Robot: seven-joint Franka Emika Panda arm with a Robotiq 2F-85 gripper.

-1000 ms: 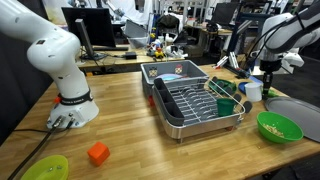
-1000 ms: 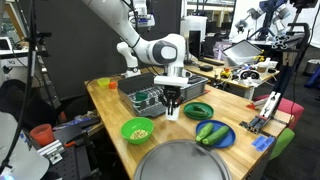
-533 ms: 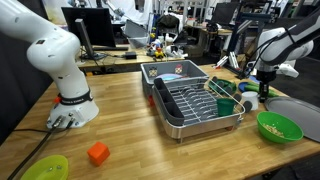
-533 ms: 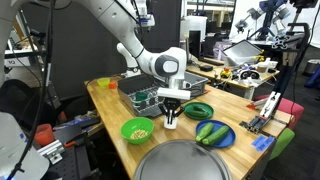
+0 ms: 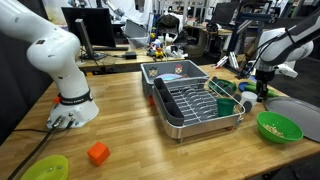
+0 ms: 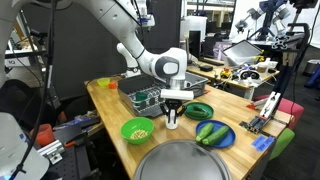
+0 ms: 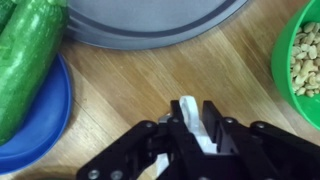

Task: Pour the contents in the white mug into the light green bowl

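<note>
The white mug point(image 5: 252, 96) stands upright on the wooden table next to the dish rack; it also shows in an exterior view point(image 6: 172, 121). My gripper point(image 5: 261, 90) point(image 6: 173, 112) comes down on it from above. In the wrist view my gripper point(image 7: 193, 128) is opening around the white mug's handle. The light green bowl point(image 5: 279, 127) point(image 6: 137, 130) sits on the table a short way from the mug. Its rim shows at the right edge of the wrist view point(image 7: 283, 60). The pale tan contents point(image 7: 306, 58) point(image 6: 139, 131) lie inside the bowl.
A metal dish rack point(image 5: 195, 101) holds a dark green cup point(image 5: 226, 106). A blue plate point(image 7: 45, 115) with cucumbers point(image 7: 22, 55) and a grey round lid point(image 7: 150, 22) lie close to the mug. An orange block point(image 5: 97, 153) and a yellow-green dish point(image 5: 45, 168) sit far off.
My gripper has come down with the white mug and set it on the table. Over the last half second my gripper has begun to open.
</note>
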